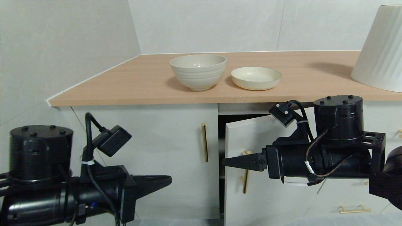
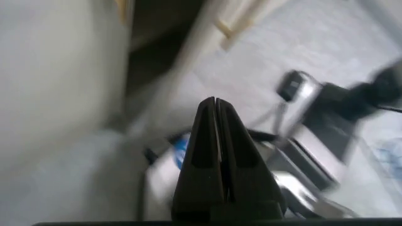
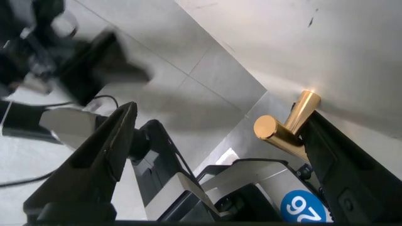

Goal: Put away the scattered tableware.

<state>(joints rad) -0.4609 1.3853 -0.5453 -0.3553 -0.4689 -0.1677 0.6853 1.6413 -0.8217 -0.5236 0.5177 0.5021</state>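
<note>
A deep cream bowl and a shallow cream dish stand side by side on the wooden counter. Below them a white cabinet door stands ajar, with a dark gap beside it. My right gripper is open in front of this door, level with the top of its brass handle. In the right wrist view the handle lies just inside one finger of that gripper, not clamped. My left gripper is shut and empty, low at the left before the closed door; its jaws press together.
A large white lampshade stands on the counter at the far right. The closed left door carries a vertical brass handle. A drawer pull shows low on the right. Tiled walls close off the back and left.
</note>
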